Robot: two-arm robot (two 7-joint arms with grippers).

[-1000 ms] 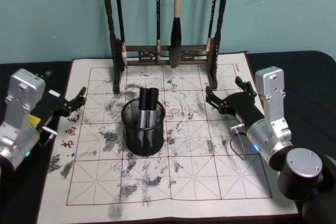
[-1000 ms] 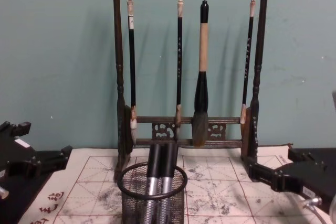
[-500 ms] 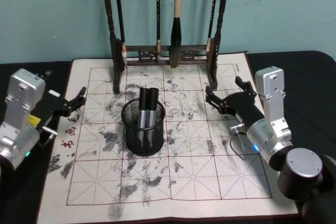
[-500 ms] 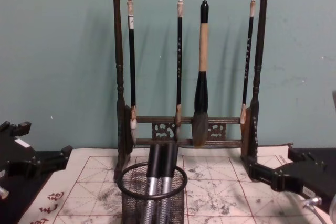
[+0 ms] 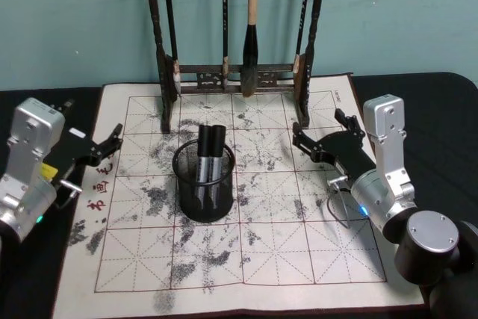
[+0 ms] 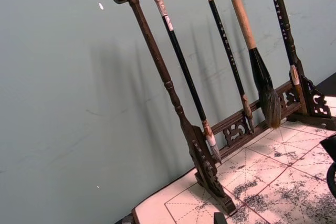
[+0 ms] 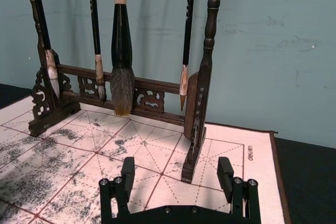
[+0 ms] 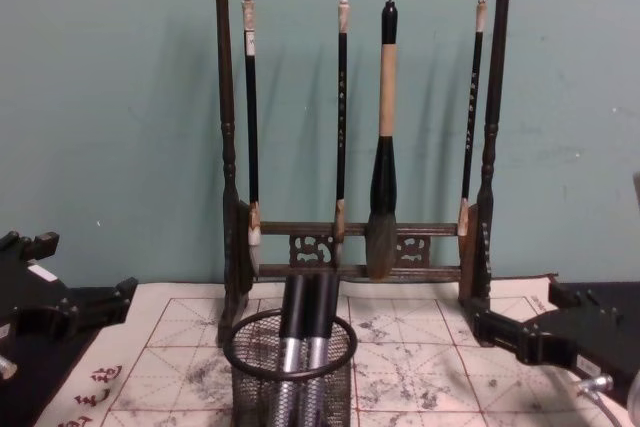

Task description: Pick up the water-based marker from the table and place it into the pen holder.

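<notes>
Nothing has shifted since the earlier frames: both arms sit where they were and the markers have not stirred. Two water-based markers [image 5: 207,156], black-capped with silver barrels, stand side by side and nearly upright inside the pen holder [image 5: 203,184], their caps rising above its rim. That black mesh cup rests on the ink-stained grid mat [image 5: 261,252] spread over the dark desk [image 5: 441,110], just in front of the wooden brush rack [image 5: 235,76], from which four brushes [image 8: 383,137] hang. The left gripper [image 5: 110,142] hovers at the mat's left edge, well apart from the cup, with its fingers spread and nothing between them. The right gripper [image 5: 321,136] hangs over the mat to the right of the cup, near the rack's right foot; in the right wrist view its two fingers [image 7: 127,174] stand wide apart and empty.
</notes>
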